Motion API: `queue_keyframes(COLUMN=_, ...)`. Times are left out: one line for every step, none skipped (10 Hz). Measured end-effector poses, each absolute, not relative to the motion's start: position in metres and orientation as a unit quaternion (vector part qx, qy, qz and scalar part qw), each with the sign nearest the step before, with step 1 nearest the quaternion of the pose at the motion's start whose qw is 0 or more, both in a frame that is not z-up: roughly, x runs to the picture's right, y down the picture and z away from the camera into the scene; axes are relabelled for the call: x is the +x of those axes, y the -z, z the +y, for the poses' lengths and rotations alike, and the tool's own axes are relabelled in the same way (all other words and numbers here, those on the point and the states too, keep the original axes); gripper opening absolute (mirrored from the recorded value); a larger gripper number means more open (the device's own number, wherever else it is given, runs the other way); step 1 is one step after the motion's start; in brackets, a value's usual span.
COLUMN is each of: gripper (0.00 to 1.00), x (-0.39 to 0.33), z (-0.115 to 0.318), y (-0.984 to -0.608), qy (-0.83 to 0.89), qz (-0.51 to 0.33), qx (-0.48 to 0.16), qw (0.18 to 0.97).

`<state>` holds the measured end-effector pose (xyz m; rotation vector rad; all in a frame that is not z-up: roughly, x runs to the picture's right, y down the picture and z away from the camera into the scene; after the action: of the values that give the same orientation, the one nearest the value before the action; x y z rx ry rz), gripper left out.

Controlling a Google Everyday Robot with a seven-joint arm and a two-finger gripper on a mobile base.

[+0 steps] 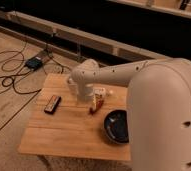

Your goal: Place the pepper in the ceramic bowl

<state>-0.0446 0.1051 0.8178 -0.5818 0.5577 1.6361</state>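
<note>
No text legible, hand [87, 101] beside pepper [97, 104] included.

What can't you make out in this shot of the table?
Gripper, low beside the pepper: mostly hidden behind the arm's wrist, camera view.
Bowl: right side covered by the big arm link.
White bottle: partly behind the arm, markings too blurred.
Whether the pepper is held: clear, it is not.
</note>
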Motion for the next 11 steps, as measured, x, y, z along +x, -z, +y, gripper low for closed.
queue_keyframes(gripper=0.65, x=-0.039, z=0.106, y=-0.83, qy=-0.713, qz=0.242, qx=-0.251, qw=0.609)
queue_keyframes(gripper=0.65, x=-0.035, z=0.106, y=-0.839, qy=-0.714, qz=0.243, qx=-0.249, qw=0.608)
queue_keyframes(gripper=0.65, x=-0.032, z=0.107, y=-0.845, qy=-0.714, qz=0.245, qx=-0.249, qw=0.607)
queue_keyframes(gripper=0.65, x=-0.031, z=0.107, y=-0.852, qy=-0.712, qz=0.247, qx=-0.247, qw=0.609)
queue_keyframes(gripper=0.65, x=-0.028, z=0.108, y=-0.855, qy=-0.711, qz=0.25, qx=-0.247, qw=0.61)
queue_keyframes(gripper=0.65, x=-0.025, z=0.109, y=-0.859, qy=-0.71, qz=0.253, qx=-0.248, qw=0.608)
queue_keyframes(gripper=0.65, x=-0.022, z=0.112, y=-0.864, qy=-0.712, qz=0.257, qx=-0.25, qw=0.604)
queue_keyframes(gripper=0.65, x=-0.016, z=0.116, y=-0.87, qy=-0.715, qz=0.263, qx=-0.252, qw=0.597)
queue_keyframes(gripper=0.65, x=-0.011, z=0.119, y=-0.874, qy=-0.718, qz=0.267, qx=-0.254, qw=0.591)
queue_keyframes(gripper=0.65, x=-0.005, z=0.123, y=-0.88, qy=-0.722, qz=0.272, qx=-0.255, qw=0.583)
queue_keyframes(gripper=0.65, x=0.0, z=0.126, y=-0.884, qy=-0.725, qz=0.276, qx=-0.255, qw=0.577)
